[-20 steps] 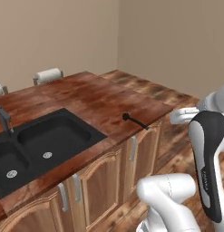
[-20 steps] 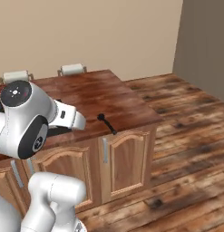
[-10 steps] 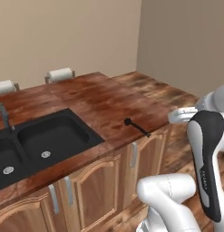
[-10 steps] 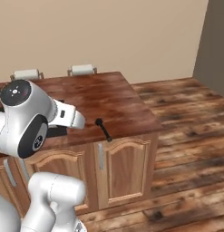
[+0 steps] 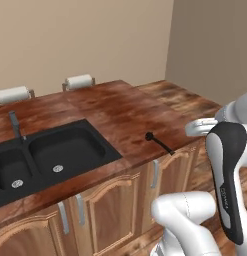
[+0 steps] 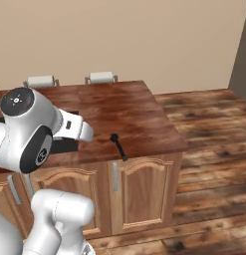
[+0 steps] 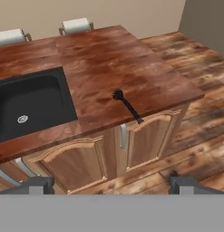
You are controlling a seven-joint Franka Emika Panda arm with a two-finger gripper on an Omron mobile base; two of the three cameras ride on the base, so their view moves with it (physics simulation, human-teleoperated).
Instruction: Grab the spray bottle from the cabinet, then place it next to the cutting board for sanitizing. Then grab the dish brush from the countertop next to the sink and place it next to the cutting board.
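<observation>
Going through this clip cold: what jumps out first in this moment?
The thin black dish brush lies alone on the glossy reddish-brown countertop, close to the front edge, its handle tip reaching that edge above the cabinet doors. To its left the matte black sink is sunk into the worktop, with two paper towel rolls at the back by the wall. The gripper is open, well back from the counter, looking down at the brush.
</observation>
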